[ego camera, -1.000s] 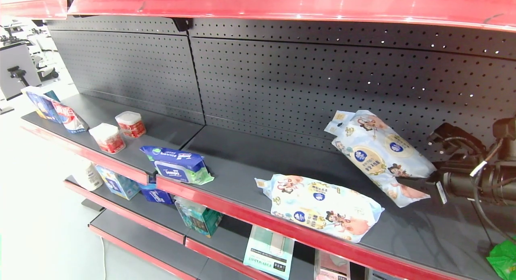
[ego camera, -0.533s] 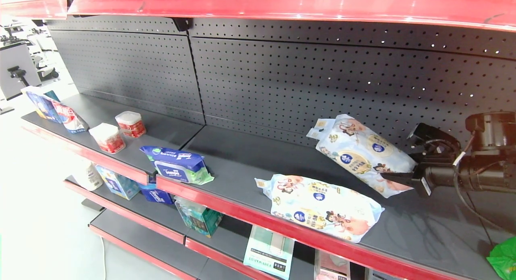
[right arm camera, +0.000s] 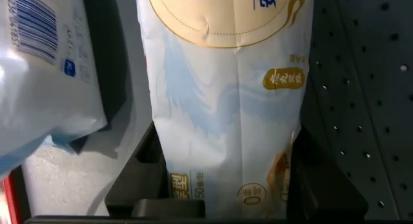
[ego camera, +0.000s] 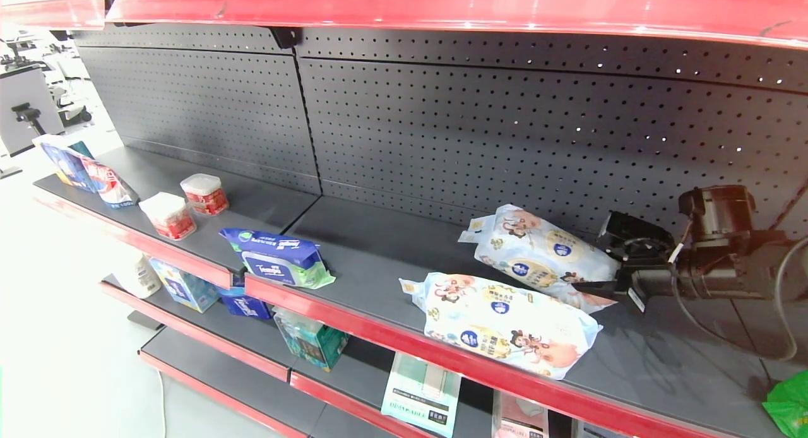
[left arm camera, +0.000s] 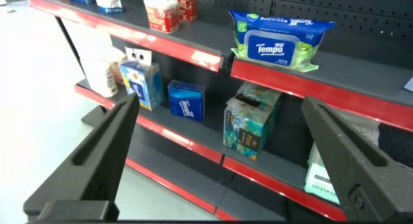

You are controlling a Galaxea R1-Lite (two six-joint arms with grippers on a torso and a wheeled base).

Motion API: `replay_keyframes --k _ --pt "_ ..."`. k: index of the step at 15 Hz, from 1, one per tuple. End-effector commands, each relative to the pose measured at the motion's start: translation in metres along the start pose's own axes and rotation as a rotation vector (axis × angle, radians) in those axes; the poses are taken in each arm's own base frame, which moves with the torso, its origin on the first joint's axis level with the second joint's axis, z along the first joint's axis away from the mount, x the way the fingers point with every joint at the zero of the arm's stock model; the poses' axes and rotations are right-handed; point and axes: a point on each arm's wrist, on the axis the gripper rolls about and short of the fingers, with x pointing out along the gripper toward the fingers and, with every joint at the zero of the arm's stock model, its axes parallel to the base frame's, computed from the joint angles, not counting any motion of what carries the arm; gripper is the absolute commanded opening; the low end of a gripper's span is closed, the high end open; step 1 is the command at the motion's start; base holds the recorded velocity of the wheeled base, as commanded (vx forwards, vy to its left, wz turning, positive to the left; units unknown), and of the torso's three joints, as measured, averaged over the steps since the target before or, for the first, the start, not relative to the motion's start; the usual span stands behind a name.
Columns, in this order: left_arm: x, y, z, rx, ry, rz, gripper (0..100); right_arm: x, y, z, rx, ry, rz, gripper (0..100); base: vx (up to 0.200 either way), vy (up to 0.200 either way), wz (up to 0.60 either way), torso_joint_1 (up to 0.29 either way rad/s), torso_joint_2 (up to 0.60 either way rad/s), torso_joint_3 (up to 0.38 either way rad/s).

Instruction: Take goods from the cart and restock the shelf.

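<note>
A soft pack of wipes with a cartoon print lies tilted low over the grey shelf board, close to the pegboard back. My right gripper is shut on its right end; the right wrist view has the pack clamped between both dark fingers. I cannot tell if it touches the board. A second matching pack lies flat just in front, at the red front edge, and its corner is in the right wrist view. My left gripper hangs open and empty before the lower shelves.
A blue wipes pack lies left of centre on the same shelf, two red-and-white tubs and blue bags farther left. Boxes fill lower shelves. A green bag sits at lower right. Bare board spans between blue pack and cartoon packs.
My right gripper has carried the cartoon pack leftward and down, from high against the pegboard to low behind the front pack. Nothing else has moved.
</note>
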Motion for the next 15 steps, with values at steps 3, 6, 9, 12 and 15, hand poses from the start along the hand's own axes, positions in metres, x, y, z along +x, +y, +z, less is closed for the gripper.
replay_keyframes --k 3,6,9,12,15 --pt "0.000 0.000 0.000 0.000 0.000 0.001 100 0.007 0.003 0.003 -0.020 0.012 0.008 0 0.000 0.000 0.00 0.000 0.00 0.000" --pt "0.000 0.000 0.000 0.000 0.000 0.001 100 0.007 0.005 0.003 -0.029 0.015 0.014 0 0.000 0.000 0.00 0.000 0.00 0.000" --pt "0.000 0.000 0.000 0.000 0.000 0.001 100 0.009 0.008 0.004 -0.038 0.016 0.024 0 0.000 0.000 0.00 0.000 0.00 0.000" --pt "0.000 0.000 0.000 0.000 0.000 0.001 100 0.012 0.011 0.007 -0.049 0.017 0.030 100 0.000 0.000 0.00 0.000 0.00 0.000" --pt "0.000 0.000 0.000 0.000 0.000 0.001 100 0.014 0.013 0.009 -0.050 0.022 0.031 100 0.000 0.000 0.00 0.000 0.00 0.000"
